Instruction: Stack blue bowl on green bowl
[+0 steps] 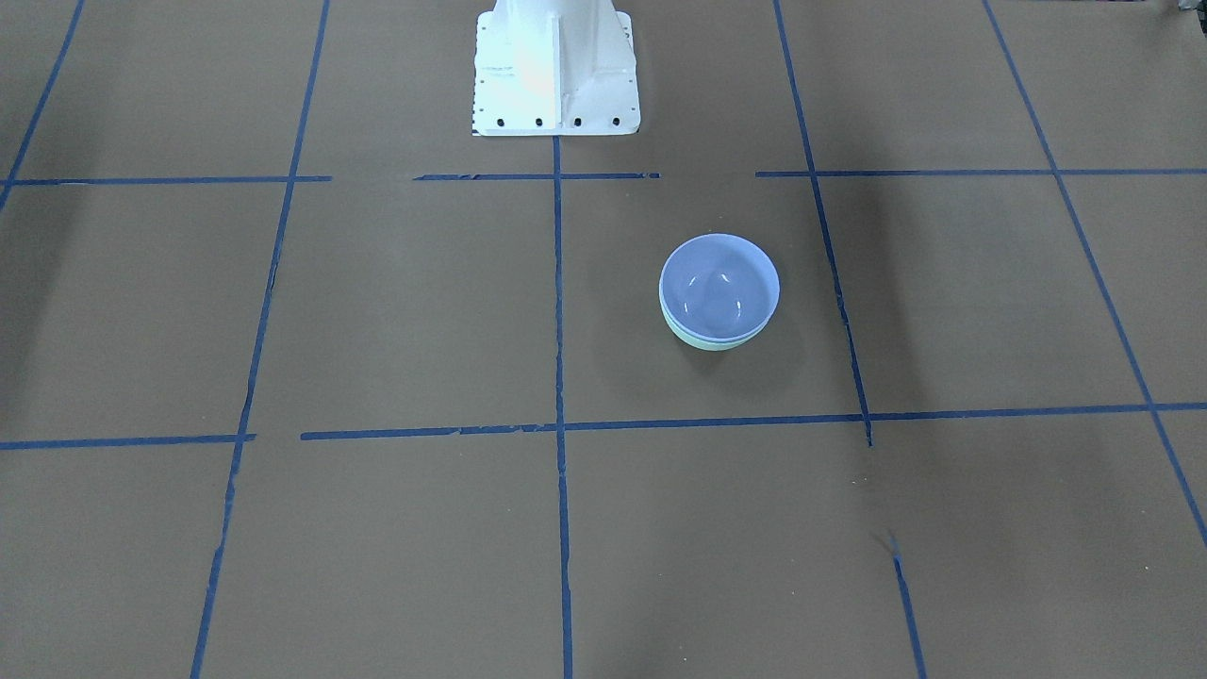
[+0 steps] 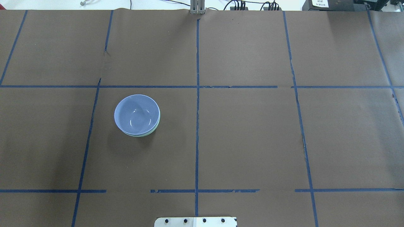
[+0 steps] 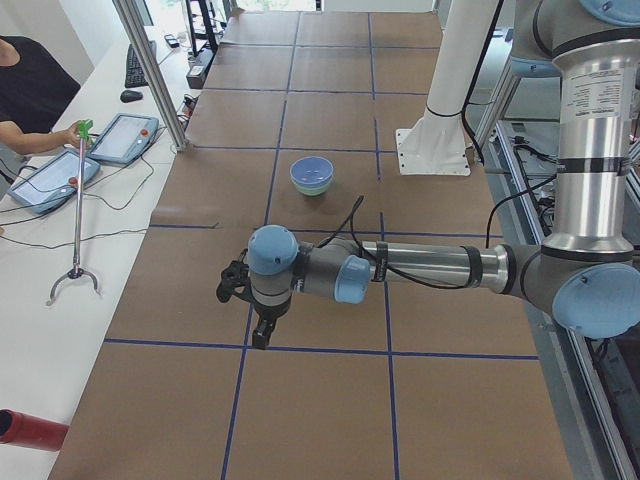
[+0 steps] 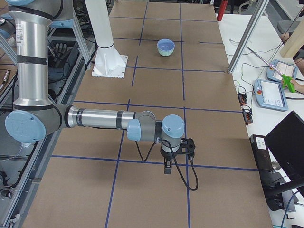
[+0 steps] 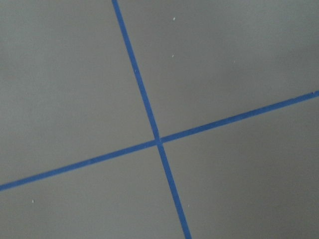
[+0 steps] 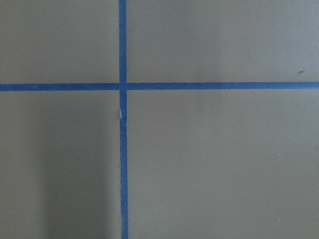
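Note:
The blue bowl sits nested inside the green bowl, whose mint rim shows only as a thin crescent below it. The stack also shows in the overhead view, blue bowl on green bowl, and far off in the side views. My left gripper hangs over the table far from the bowls; I cannot tell if it is open or shut. My right gripper hangs at the other end; I cannot tell its state either. Both wrist views show only brown table and blue tape.
The white robot base stands at the table's edge. Blue tape lines grid the brown table. An operator holds a grabber stick beside tablets at the left side table. A laptop sits by the right side.

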Available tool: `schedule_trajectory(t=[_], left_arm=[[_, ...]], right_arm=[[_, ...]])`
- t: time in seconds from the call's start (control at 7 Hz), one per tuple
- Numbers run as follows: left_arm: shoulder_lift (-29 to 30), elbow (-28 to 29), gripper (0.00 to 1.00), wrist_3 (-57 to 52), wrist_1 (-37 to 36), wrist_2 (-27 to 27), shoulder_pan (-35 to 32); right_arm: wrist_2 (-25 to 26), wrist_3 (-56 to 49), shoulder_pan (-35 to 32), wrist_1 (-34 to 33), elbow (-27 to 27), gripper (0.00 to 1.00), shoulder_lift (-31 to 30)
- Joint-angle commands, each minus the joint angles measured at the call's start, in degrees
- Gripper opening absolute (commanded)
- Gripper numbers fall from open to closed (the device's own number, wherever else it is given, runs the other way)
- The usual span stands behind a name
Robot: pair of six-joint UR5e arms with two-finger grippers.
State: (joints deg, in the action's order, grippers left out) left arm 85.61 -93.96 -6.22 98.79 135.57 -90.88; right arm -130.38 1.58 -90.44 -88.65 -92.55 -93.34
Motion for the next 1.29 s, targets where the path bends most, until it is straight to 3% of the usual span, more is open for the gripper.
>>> schedule_trajectory(t=[0.0, 1.14], left_arm=[[-2.02, 0.8, 1.0, 0.69, -3.59, 0.57, -1.41], [-1.5, 0.71, 1.0, 4.47, -6.24, 0.13, -1.15]], right_arm=[[-0.05, 0.0, 0.0, -0.03, 0.0, 1.0, 0.0], [-0.05, 0.0, 0.0, 0.06, 0.0, 1.0, 0.0]])
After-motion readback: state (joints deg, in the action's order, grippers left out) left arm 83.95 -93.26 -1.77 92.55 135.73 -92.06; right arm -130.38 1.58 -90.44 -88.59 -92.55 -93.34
